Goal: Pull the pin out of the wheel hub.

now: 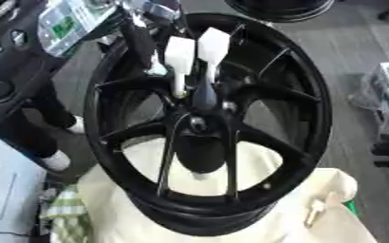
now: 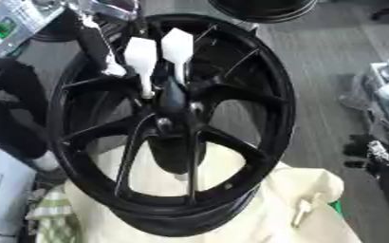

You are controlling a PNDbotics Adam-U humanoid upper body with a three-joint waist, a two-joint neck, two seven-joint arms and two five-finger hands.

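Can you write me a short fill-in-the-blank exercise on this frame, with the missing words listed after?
1. The wheel hub belongs to a wheel rim coloured ____.
2. The two pins standing at the hub have flat tops coloured ____.
3. The rim rests on a ____-coloured cloth.
4. The robot's left hand comes in from the picture's upper ____.

Missing words: black; white; cream; left

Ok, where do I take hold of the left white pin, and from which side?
Pinch the left white pin by its broad flat head, probably from above: it stands clear of the black wheel, while the thin stem runs down among the spokes at the hub.
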